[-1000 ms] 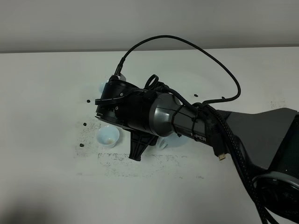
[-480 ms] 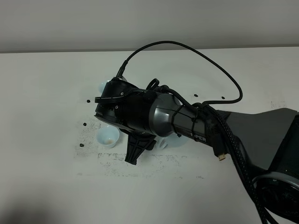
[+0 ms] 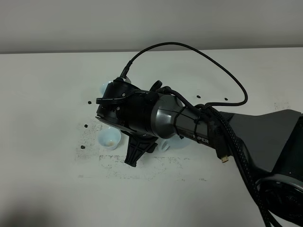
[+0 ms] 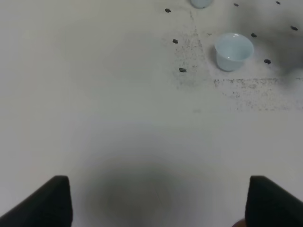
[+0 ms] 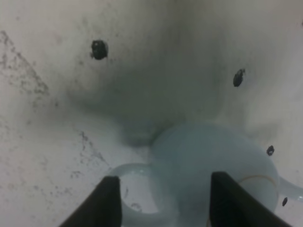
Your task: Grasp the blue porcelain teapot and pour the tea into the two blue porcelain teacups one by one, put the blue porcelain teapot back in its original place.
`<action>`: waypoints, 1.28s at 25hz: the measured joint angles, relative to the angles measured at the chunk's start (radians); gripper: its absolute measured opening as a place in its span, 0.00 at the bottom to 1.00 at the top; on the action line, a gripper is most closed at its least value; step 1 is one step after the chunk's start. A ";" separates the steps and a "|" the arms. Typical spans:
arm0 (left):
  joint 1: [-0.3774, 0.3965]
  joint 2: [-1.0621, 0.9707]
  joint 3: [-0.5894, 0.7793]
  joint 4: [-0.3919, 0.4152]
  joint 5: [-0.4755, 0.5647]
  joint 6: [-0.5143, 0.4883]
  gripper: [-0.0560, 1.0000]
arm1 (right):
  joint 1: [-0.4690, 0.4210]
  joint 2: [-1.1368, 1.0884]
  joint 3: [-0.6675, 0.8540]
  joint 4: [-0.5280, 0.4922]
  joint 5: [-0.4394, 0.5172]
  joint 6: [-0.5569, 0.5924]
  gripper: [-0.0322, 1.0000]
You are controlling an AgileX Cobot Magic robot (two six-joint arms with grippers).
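The blue porcelain teapot [image 5: 203, 151] lies directly beyond the fingertips of the right pincer [image 5: 163, 177], seen from above and out of focus. It has a pale sky-blue, glossy, round belly with a loop handle [image 5: 137, 166] standing off one side. The right pincer is released, its two black fingers spread wide. The handle ring falls in the gap between them and one finger crosses in front of the belly, with no clamp on either that can be made out. From the high camera only a pale blue sliver shows under the right arm [image 3: 165, 118], whose sleeve carries white letters, of which "PER" can be read. A teacup [image 3: 109, 138], small, pale blue and handleless, stands just beside the pincer's visible finger, and the other teacup [image 3: 104, 88] peeps out at the wrist's far side. Black specks [image 5: 98, 48] dot the white worktop [image 3: 47, 189] around them. The left pincer [image 4: 160, 187] is likewise released, fingers wide apart over the worktop, with both teacups well ahead of it.
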 joint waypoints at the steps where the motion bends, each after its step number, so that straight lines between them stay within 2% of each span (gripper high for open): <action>1: 0.000 0.000 0.000 0.002 0.000 0.000 0.76 | 0.000 0.000 0.000 0.002 0.000 0.000 0.47; 7: 0.000 0.000 0.000 0.004 0.000 0.000 0.76 | 0.000 -0.011 0.004 0.010 0.000 0.004 0.47; 13: 0.000 0.000 0.000 0.004 0.000 0.000 0.76 | -0.001 -0.089 0.087 -0.030 0.003 0.013 0.46; 22: 0.000 0.000 0.000 0.005 0.000 0.000 0.76 | 0.010 -0.120 0.088 -0.034 0.001 0.030 0.46; 32: 0.000 0.000 0.000 0.005 0.000 0.000 0.76 | 0.010 -0.102 0.088 -0.037 -0.081 0.034 0.46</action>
